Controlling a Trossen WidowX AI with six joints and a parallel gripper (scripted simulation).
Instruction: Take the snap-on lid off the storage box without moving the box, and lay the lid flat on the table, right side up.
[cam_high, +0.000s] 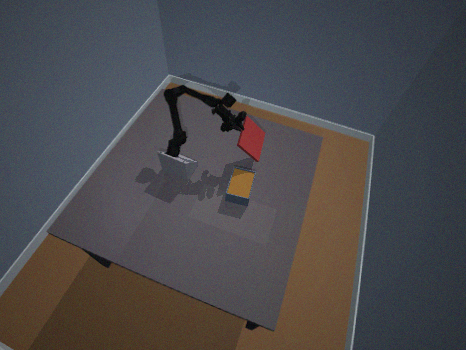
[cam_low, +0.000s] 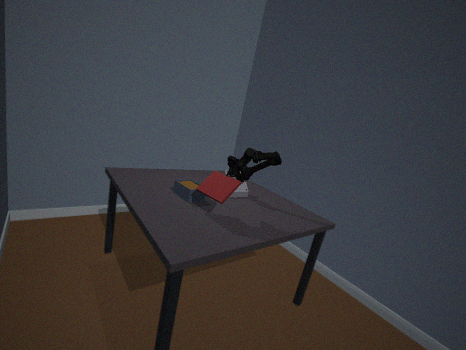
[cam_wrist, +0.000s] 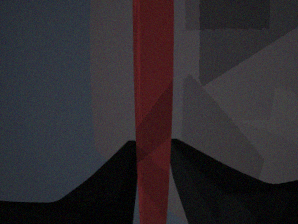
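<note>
The red lid (cam_high: 252, 139) (cam_low: 219, 187) (cam_wrist: 154, 75) hangs tilted in the air, off the box and to one side of it. My gripper (cam_high: 243, 128) (cam_wrist: 152, 147) is shut on one edge of the lid; in the wrist view the lid stands edge-on between the two black fingers. In the exterior view the fingers are too small and partly hidden to make out. The blue-grey storage box (cam_high: 237, 200) (cam_low: 183, 192) stands upright and open on the table, with an orange-yellow inside showing.
The table (cam_high: 165, 260) (cam_low: 150, 200) has its edges in view in the top and exterior views. The arm's pale base (cam_high: 177, 164) (cam_low: 241, 190) stands on the table to the box's left in the top view. Shadows of the arm and lid fall near the box.
</note>
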